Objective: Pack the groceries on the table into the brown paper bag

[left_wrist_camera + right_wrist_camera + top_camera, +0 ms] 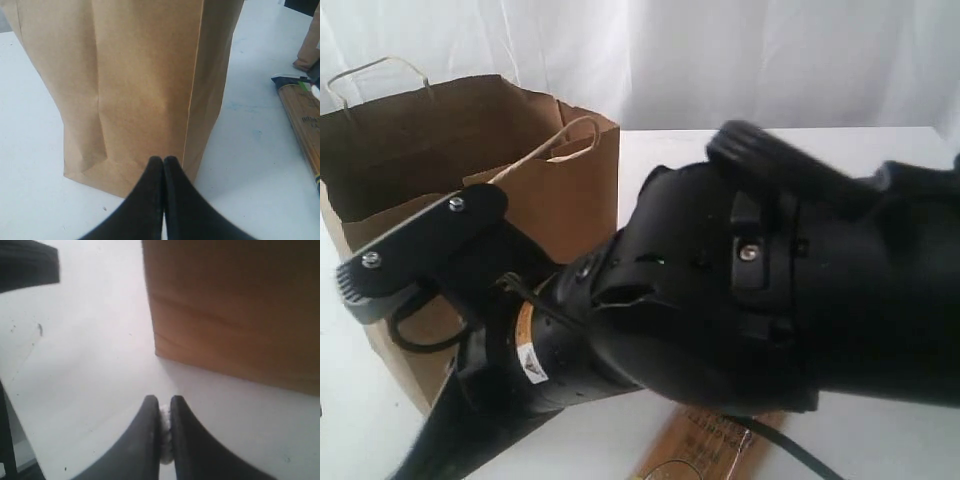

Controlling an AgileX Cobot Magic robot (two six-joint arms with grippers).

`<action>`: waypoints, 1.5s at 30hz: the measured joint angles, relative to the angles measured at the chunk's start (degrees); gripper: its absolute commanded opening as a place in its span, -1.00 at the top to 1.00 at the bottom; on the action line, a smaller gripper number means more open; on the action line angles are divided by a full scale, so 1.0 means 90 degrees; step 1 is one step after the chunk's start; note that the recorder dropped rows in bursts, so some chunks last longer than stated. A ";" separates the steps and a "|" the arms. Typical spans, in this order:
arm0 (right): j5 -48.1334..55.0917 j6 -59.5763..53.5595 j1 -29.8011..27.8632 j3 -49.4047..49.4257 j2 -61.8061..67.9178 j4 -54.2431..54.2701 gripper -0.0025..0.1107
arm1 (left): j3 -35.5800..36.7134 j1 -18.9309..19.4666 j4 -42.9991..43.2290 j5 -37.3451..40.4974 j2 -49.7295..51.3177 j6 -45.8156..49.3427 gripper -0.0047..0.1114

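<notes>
The brown paper bag (470,140) stands open on the white table (880,440), with its loop handles up. In the left wrist view my left gripper (163,160) is shut with nothing between its fingers, well above the table and in front of the bag. My right gripper (165,402) is shut on a small white lump (165,437), above the table beside the bag (235,310). The spaghetti packet (710,445) lies flat near the front edge, and the left wrist view shows the spaghetti packet (302,120) too. Part of the brown pouch (307,50) shows. The other groceries are hidden.
A big black arm (770,280) fills the foreground of the exterior view and hides most of the table. A black finger with two screws (420,240) crosses in front of the bag; I cannot tell whose it is. White curtains hang behind.
</notes>
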 measured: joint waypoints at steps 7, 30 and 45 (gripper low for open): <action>-0.0038 -0.0666 0.0283 -0.0799 0.0000 -0.0484 0.96 | 0.0000 0.0000 0.0000 0.0000 0.0000 0.0000 0.91; -0.0557 -0.0449 0.0314 -0.2190 -0.0035 -0.2537 0.96 | 0.0000 0.0000 0.0000 0.0000 0.0000 0.0000 0.91; 0.0308 0.1989 -0.0305 -0.3014 -0.0035 -0.3754 0.96 | 0.0000 0.0000 0.0000 0.0000 0.0000 0.0000 0.91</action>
